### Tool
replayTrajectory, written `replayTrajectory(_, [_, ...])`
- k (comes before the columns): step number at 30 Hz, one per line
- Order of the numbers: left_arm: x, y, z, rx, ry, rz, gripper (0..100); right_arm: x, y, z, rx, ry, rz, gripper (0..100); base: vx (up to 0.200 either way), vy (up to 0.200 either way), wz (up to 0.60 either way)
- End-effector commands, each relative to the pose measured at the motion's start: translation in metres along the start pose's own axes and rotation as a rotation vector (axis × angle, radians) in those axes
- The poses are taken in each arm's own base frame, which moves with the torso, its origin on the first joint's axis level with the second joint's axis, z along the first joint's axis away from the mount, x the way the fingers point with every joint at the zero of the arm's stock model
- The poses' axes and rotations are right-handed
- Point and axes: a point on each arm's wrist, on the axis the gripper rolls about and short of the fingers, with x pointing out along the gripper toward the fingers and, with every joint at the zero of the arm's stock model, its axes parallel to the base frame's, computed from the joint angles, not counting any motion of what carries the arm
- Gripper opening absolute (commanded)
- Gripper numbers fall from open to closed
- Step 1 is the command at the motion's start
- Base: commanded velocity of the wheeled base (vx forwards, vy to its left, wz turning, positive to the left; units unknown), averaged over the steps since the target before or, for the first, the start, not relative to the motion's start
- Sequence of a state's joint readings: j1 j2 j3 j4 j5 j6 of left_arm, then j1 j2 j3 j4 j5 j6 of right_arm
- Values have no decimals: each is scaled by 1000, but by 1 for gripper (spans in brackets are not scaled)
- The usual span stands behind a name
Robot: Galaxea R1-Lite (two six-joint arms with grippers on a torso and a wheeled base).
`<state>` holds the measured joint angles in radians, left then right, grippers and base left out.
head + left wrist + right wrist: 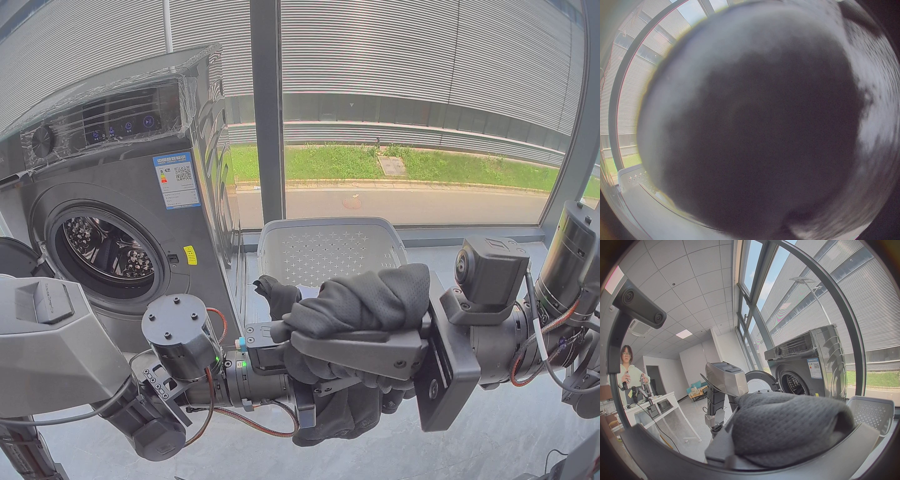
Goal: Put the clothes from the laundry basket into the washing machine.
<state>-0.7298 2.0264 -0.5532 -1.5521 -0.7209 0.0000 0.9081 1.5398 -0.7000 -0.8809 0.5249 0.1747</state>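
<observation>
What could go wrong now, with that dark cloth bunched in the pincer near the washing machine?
1. Much of the dark garment hangs loose below the left pincer, so it might slip out or snag on the right arm.
2. The washing machine's opening is round and off to the left; a bulky bundle could catch its rim and fall to the floor.

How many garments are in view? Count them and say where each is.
1: a dark garment bunched in the left hand, the right hand against it, in front of the laundry basket. The basket's floor is hidden behind it, so more may lie there.
</observation>
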Motion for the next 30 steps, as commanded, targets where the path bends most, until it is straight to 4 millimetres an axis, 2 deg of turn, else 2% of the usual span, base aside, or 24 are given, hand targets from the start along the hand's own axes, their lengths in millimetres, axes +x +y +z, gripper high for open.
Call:
replayTrajectory(1, [-2, 3, 4, 14, -15, 16, 0, -1, 0, 0, -1, 0, -3, 0, 0, 0, 0])
replayTrajectory(3, [-4, 6, 6, 17, -18, 33, 0, -2, 0, -1, -6, 4, -7, 0, 0, 0, 0])
replayTrajectory(4, [-5, 8, 7, 21, -22, 41, 0, -2, 0, -1, -6, 4, -7, 100, 0, 0, 0])
replayTrajectory(7, [-10, 12, 11, 32, -31, 61, 0, -3, -1, -2, 0, 6, -14, 100, 0, 0, 0])
replayTrajectory(10, [-21, 19, 21, 50, -50, 102, 0, -13, -7, -17, 30, 46, -78, 100, 0, 0, 0])
replayTrajectory(12, [-23, 20, 22, 49, -51, 106, 0, -15, -7, -19, 34, 53, -86, 100, 0, 0, 0])
replayTrajectory(13, [-36, 29, 32, 61, -70, 168, 0, -34, -8, -40, 71, 112, -136, 100, 0, 0, 0])
replayTrajectory(17, [-61, 41, 43, 81, -87, 264, 0, -61, -6, -60, 112, 167, -198, 100, 0, 0, 0])
replayTrajectory(19, [-61, 41, 43, 81, -87, 264, 0, -61, -6, -60, 112, 167, -198, 100, 0, 0, 0])
replayTrajectory(21, [-87, 46, 56, 101, -102, 346, 0, -95, -13, -77, 159, 198, -331, 100, 0, 0, 0])
replayTrajectory(22, [-93, 45, 58, 106, -102, 361, 0, -104, -15, -81, 170, 199, -372, 100, 0, 0, 0])
replayTrajectory(25, [-106, 38, 60, 80, -98, 392, 0, -121, -20, -83, 176, 187, -460, 100, 0, 0, 0])
replayTrajectory(30, [-122, 26, 63, 43, -103, 479, 0, -137, -24, -65, 128, 101, -545, 100, 0, 0, 0])
